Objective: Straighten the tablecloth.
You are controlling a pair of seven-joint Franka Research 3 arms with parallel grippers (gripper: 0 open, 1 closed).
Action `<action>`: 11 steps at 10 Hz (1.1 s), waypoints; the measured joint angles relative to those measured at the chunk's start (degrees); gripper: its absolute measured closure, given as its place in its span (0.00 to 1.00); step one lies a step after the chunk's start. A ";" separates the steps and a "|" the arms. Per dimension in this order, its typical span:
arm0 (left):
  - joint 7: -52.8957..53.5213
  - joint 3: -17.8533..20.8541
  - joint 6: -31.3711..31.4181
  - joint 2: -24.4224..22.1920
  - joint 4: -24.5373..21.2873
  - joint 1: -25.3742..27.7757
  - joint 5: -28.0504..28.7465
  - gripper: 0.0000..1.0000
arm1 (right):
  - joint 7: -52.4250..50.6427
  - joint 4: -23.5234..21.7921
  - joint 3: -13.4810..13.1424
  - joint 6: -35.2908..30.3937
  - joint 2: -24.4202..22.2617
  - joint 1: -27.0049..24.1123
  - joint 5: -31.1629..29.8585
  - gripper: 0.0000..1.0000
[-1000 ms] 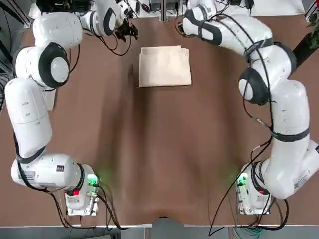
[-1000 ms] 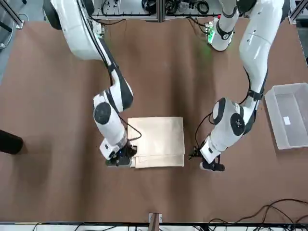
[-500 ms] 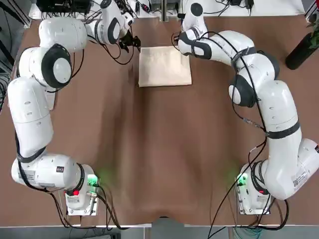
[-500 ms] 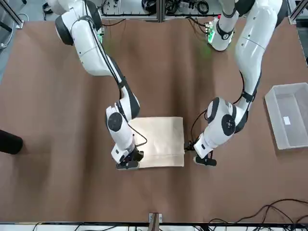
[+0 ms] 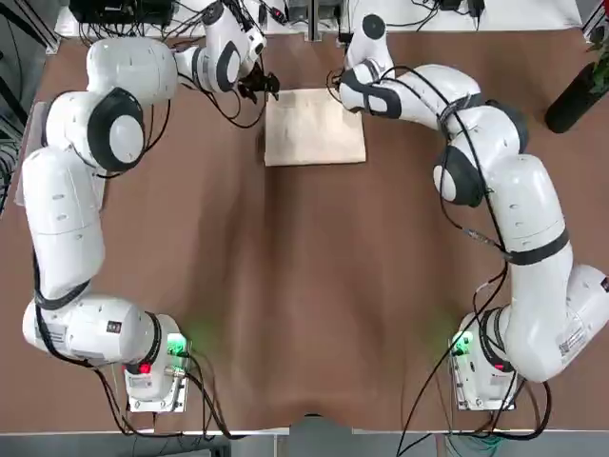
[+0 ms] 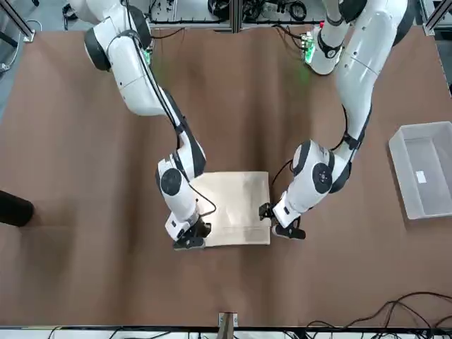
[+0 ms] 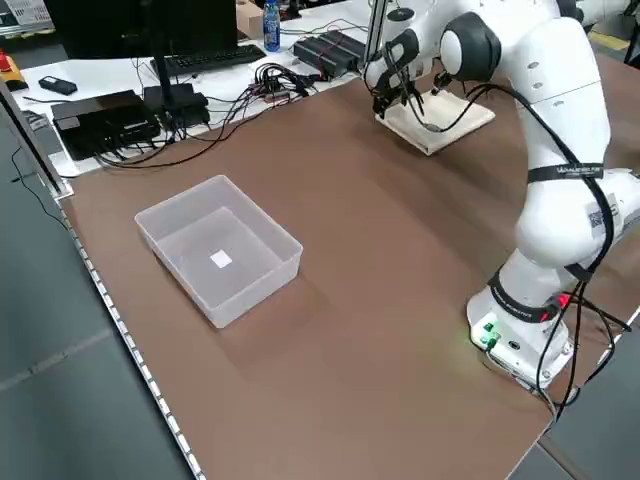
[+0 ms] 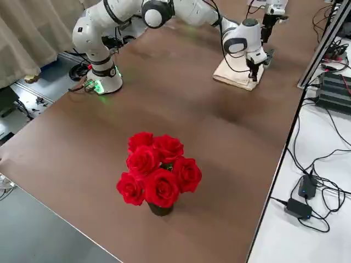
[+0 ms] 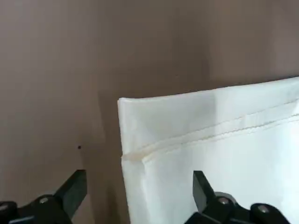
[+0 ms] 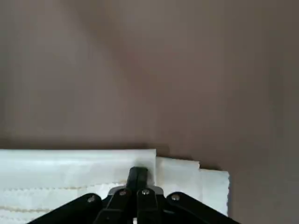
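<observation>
Read as a clock seen from overhead, with 6 at the arms' bases, the cloth [image 5: 319, 133] lies flat at 12 on the brown worktop [image 5: 285, 314]. It is folded into a compact, nearly rectangular stack. Stitched seams and stepped layers show along its far edge, the edge facing 12, and faint creases cross its upper face.

The left claw [image 9: 140, 179] is at the cloth's 10 to 11 o'clock corner. It is wide open and has hold of nothing; in the left wrist view one finger [image 9: 202, 191] shows over the cloth and the other over the brown surface beside it.

The right claw [image 10: 138, 172] is at the cloth's 1 o'clock corner, above the layered edge. It is fully closed, its two fingertips together, with no fabric seen between them. Whether the tips touch the cloth, I cannot tell.

The clear bin [image 6: 422, 169] stands between 9 and 10 o'clock, well apart from the cloth, with a small white label on its floor. At 2 o'clock is a dark vase [image 5: 574, 102] of red roses [image 8: 159, 170]. Beyond the worktop's far edge, toward 11, a black monitor [image 7: 145, 25] and a keyboard [image 7: 205, 61] sit on a white desk [image 7: 90, 87].
</observation>
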 joint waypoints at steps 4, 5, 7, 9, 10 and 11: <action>0.00 0.06 0.31 1.08 -0.20 -0.14 0.00 0.00 | 0.00 0.10 -0.02 0.26 0.48 0.19 0.00 0.99; 0.00 0.05 1.16 1.74 -0.21 -0.39 0.00 0.00 | 0.00 0.10 -0.02 0.30 0.50 0.19 0.00 0.99; 0.00 0.05 2.36 2.56 -0.21 -0.66 0.00 0.00 | 0.00 0.10 -0.03 0.35 0.52 0.19 0.00 0.99; 0.15 0.04 2.41 2.57 -0.21 -0.71 0.00 0.09 | 0.00 0.10 -0.03 0.36 0.53 0.19 0.00 0.99; 0.16 0.02 2.42 2.57 -0.20 -0.79 0.00 0.17 | 0.00 0.10 -0.03 0.37 0.53 0.19 0.00 0.99; 0.17 0.02 2.46 2.57 -0.18 -0.81 0.00 0.32 | 0.00 0.10 -0.03 0.37 0.53 0.19 0.00 0.99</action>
